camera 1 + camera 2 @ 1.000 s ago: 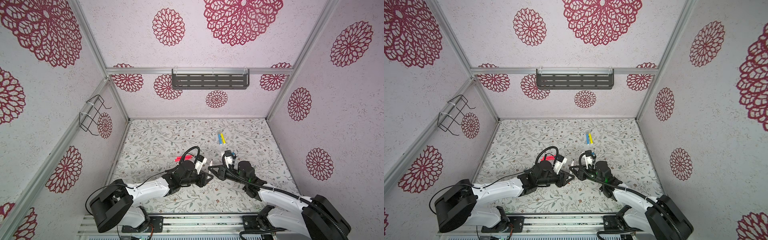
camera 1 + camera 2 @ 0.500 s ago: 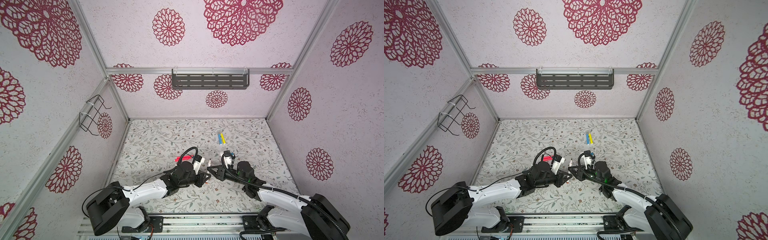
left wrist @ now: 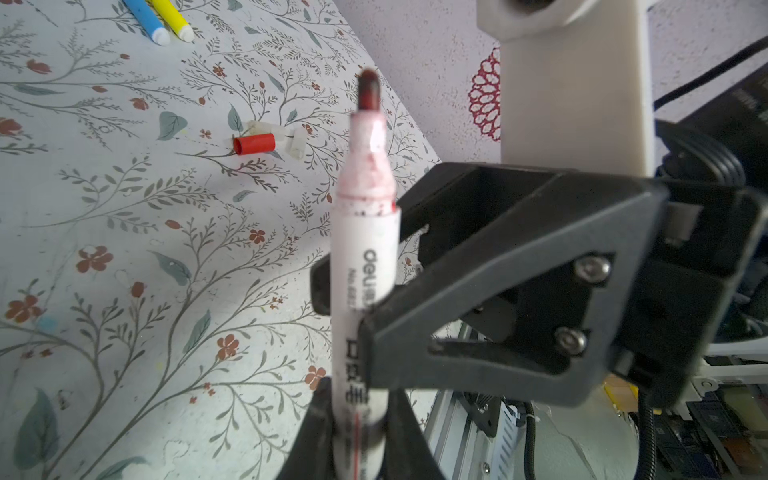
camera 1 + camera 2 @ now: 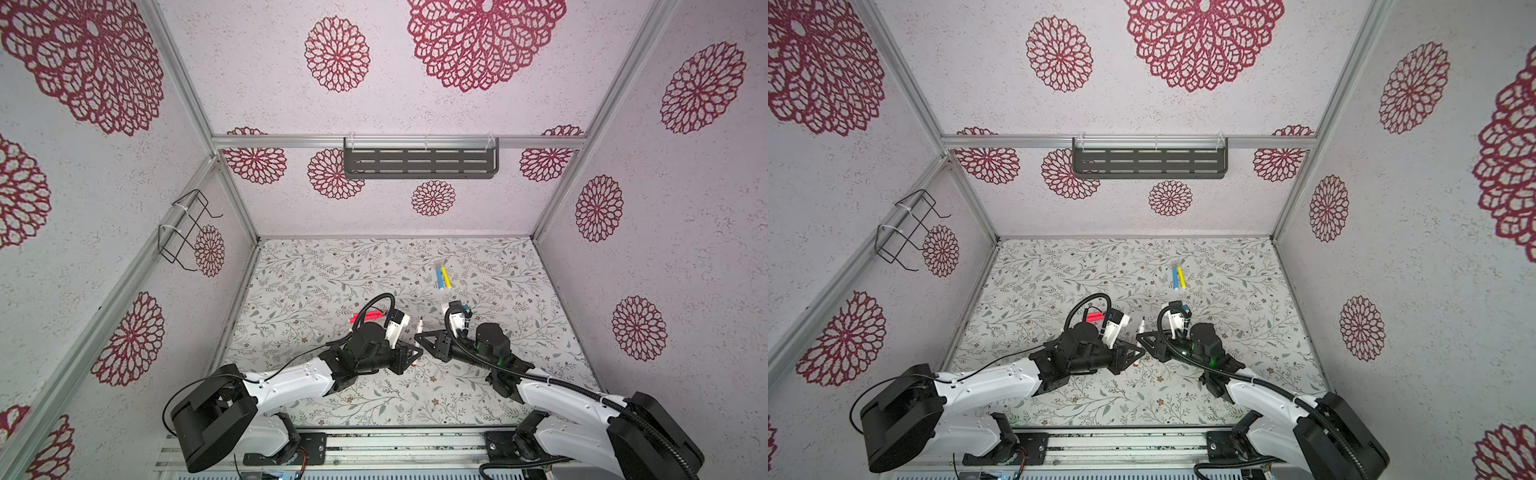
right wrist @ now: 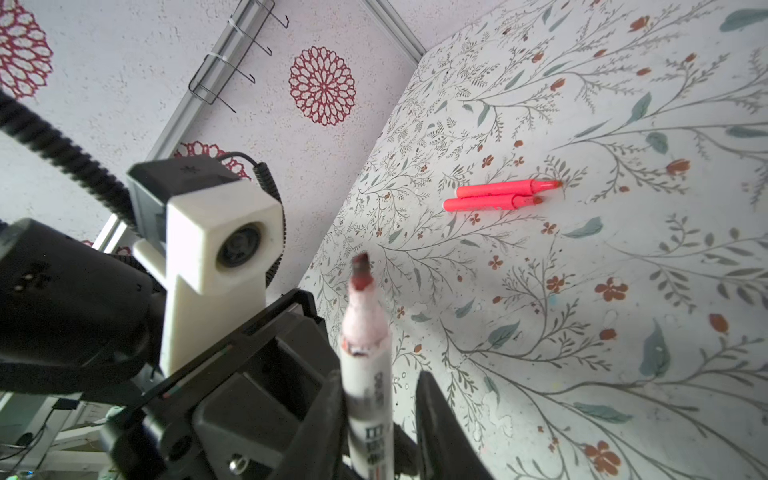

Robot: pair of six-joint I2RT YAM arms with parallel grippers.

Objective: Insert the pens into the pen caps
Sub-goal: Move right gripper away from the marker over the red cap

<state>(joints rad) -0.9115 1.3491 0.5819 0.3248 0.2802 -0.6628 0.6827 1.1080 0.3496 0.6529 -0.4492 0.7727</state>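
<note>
Top views: floral table (image 4: 316,266). Near its front middle the left tool (image 4: 411,356) and the right tool (image 4: 423,340) meet tip to tip at one white marker (image 4: 420,327), held off the table with its nib end clear of both. Two pink-red pens (image 4: 368,317) lie side by side just behind the left arm. The blue pen (image 4: 439,277) and yellow pen (image 4: 446,277) lie together farther back, well apart from both tools. A pale see-through bit shows at their far ends, possibly caps already on, but it is too small to tell.

Left wrist view: the left tool (image 3: 357,411) is clamped on the marker's lower barrel. The right tool (image 3: 345,307) has a finger on either side of the barrel higher up. The nib is bare and red-stained. The red cap (image 3: 254,144) lies on the table with clear caps (image 3: 297,143) just beside it – none on a pen.

Right wrist view: the right tool (image 5: 374,409) is slightly parted, with one finger against the marker and a gap at the other. The pink-red pens (image 5: 498,195) show bare pointed tips.

Progress, as judged: at most two pens are capped. The marker looks carried by the left tool alone – its cap is not yet fetched. The pink-red pens are not yet capped.
</note>
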